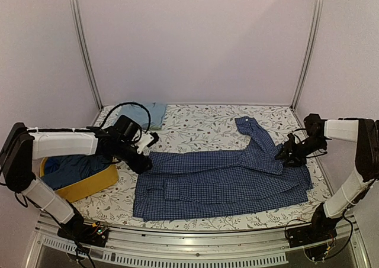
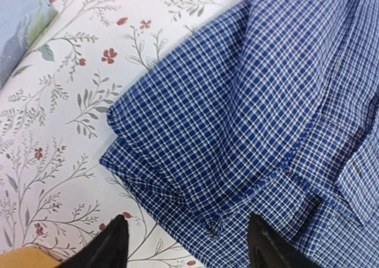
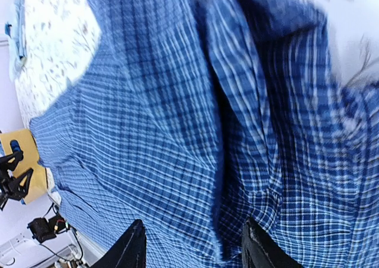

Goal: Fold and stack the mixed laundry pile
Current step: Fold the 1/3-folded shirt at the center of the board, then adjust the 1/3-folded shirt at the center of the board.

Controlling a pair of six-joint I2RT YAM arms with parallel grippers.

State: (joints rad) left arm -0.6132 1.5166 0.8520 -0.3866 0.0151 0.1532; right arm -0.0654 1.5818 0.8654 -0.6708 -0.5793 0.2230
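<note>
A navy-and-white checked shirt [image 1: 219,182] lies spread flat across the middle of the table, one sleeve folded over its front and the other pointing toward the back. My left gripper [image 1: 144,161] hovers at the shirt's left edge. In the left wrist view its jaws [image 2: 189,244] stand open over a folded corner of the shirt [image 2: 254,114], gripping nothing. My right gripper [image 1: 288,154] is over the shirt's right side. Its jaws [image 3: 195,244] are open above the checked cloth [image 3: 154,120]. A light blue T-shirt [image 1: 148,114] lies folded at the back left.
A yellow fabric basket [image 1: 89,188] sits at the left front, under my left arm, with dark blue clothes [image 1: 71,167] inside. The floral table cover [image 1: 201,129] shows behind the shirt. Metal frame posts [image 1: 86,49] stand at the back corners.
</note>
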